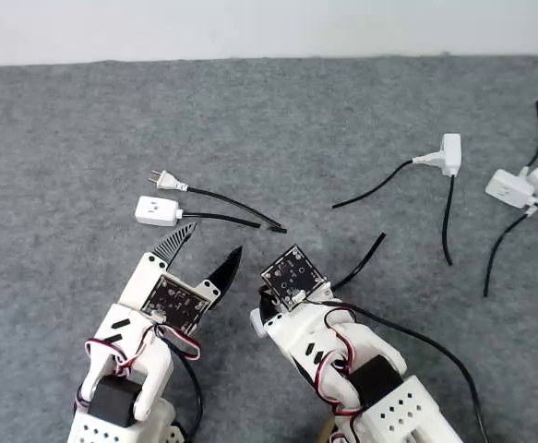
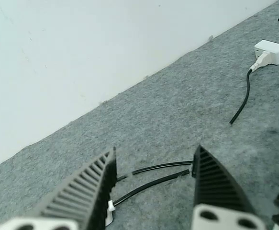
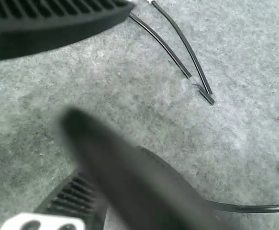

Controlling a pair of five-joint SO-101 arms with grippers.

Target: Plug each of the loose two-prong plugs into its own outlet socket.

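1. The loose plug (image 1: pixel 163 179) lies on the grey desk (image 1: pixel 278 111) just beyond the loose socket (image 1: pixel 156 211). It is close to the socket but not touching it, and its two prongs are bare.
2. Their two black cords (image 1: pixel 232 209) run side by side away from the loose socket and end close together.
3. The left gripper (image 1: pixel 216 238) sits just on the near side of the loose socket, well above the desk. Its jaws are spread wide and hold nothing. In the left wrist view (image 2: pixel 154 153) both cords cross the gap between them.
4. The right gripper (image 1: pixel 287 277) is beside the left one, farther from the loose socket and near the cord ends. Its wrist board covers most of it, but its jaws are shut.
5. Well apart from the loose socket, across the desk, a joined plug and socket (image 1: pixel 448 154) lies with its cords trailing. Farther still, two white pieces (image 1: pixel 522 187) touch each other.
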